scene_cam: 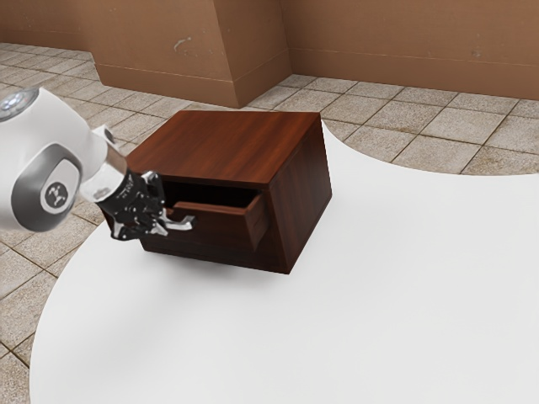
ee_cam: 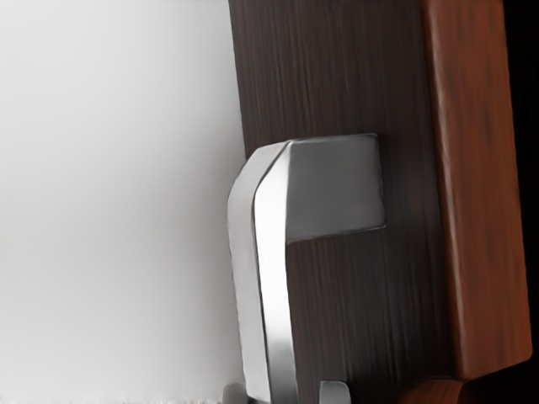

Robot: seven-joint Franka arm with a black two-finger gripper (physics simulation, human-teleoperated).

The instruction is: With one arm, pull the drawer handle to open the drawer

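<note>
Wooden cabinet [scene_cam: 229,145] sat on the white worktop [scene_cam: 379,320], toward the exterior view's left half, with tiled floor [scene_cam: 438,118] beyond the worktop's curved edge.

The drawer [scene_cam: 221,220] stood part-way out of the cabinet. A dark gap showed above its front panel and its side wall projected clear of the carcass. It was open a little, not fully.

The metal handle [scene_cam: 182,223] was on the drawer front, facing the arm. The gripper [scene_cam: 165,220] was right at the handle, reaching in from the exterior view's left. I could not tell from either view whether it was clamped on the bar or only set loosely around it.

In the wrist view the handle [ee_cam: 269,278] was very close under the hand: a bent grey bar with one foot fixed to the dark-grained drawer front [ee_cam: 337,76]. A lighter reddish edge of the drawer ran beside that panel, with bare worktop [ee_cam: 109,185] on the other side of the handle.

Judged step: the pull itself, part done.

The next move would call for a straight draw back along the drawer's slide axis, away from the cabinet, with the wrist kept square to the front panel. Any sideways drift could rack the drawer in its runners or let the bar slip free. The cabinet looked loose on the worktop and might slide with the pull.
</note>
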